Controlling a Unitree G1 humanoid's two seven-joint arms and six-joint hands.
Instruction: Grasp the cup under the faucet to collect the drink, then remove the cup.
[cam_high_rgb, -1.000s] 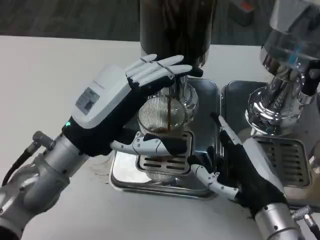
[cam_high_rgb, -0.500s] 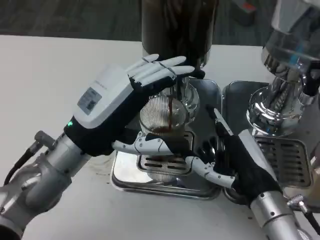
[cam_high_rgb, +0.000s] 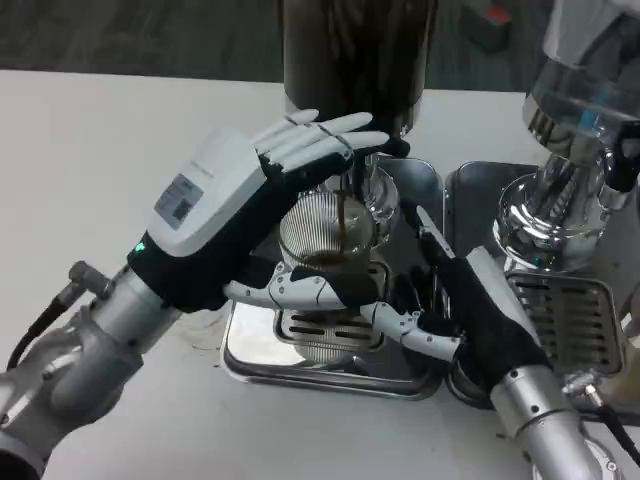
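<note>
The single head view looks steeply down from close above the near edge of the white surface (cam_high_rgb: 110, 130), facing the far drink dispenser (cam_high_rgb: 355, 55).

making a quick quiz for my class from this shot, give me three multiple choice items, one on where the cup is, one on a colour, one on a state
1. Where is the cup?
A. under the faucet, held above the metal drip tray
B. on the bare white table
C. lifted clear above the dispenser

2. What colour is the liquid stream running into the cup?
A. clear
B. dark brown
C. white

3. What is the left hand doing?
A. lying flat on the table
B. wrapped around the cup
C. pressing the second machine on the right

Answers: 1 A, the glass is held over the tray's grate below the spout. 2 B, a dark brown stream falls into it. 3 B, its fingers curl behind and in front of the cup, while the right hand reaches in from the right, beside the cup.
</note>
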